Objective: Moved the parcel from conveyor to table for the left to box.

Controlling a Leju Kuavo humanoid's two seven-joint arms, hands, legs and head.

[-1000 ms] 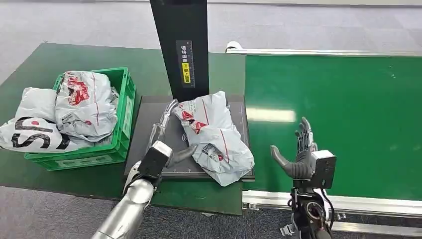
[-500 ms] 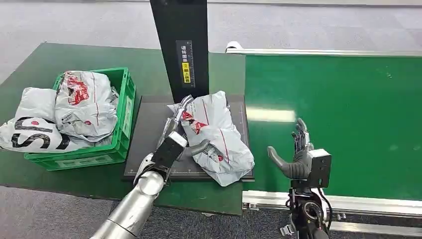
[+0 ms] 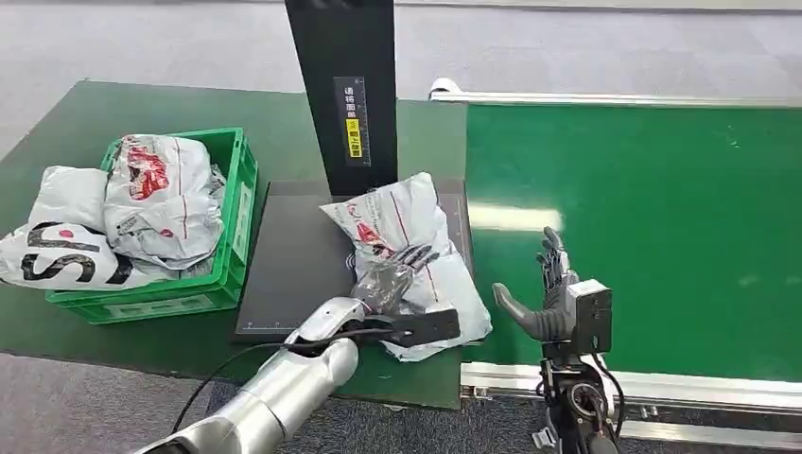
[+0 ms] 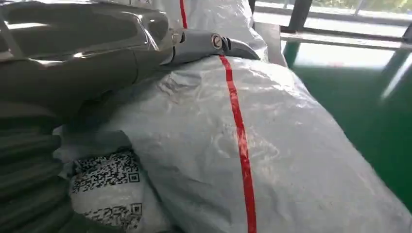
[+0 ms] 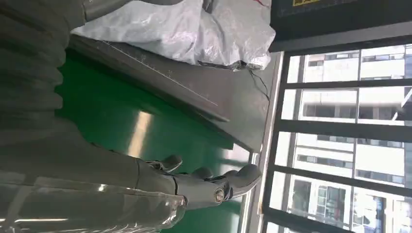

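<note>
Left robot hand on the parcel, fingers spread over its wrinkled top.
The parcel lies on the black pad on the table; at three o'clock, the right robot hand stands spread and empty above the conveyor; at nine o'clock sits the green crate.

Four grey plastic mailer parcels can be counted in the head view. One crumpled grey parcel with red stripes is seen on the single flat black square pad. Three more are seen at the one green slatted plastic crate: a red-printed parcel on top, a plain pale parcel beside it, and a black-lettered parcel hanging over the crate's wall. One upright black post and one green conveyor belt are seen. Two robot hands are counted: the left hand and the right hand.
</note>
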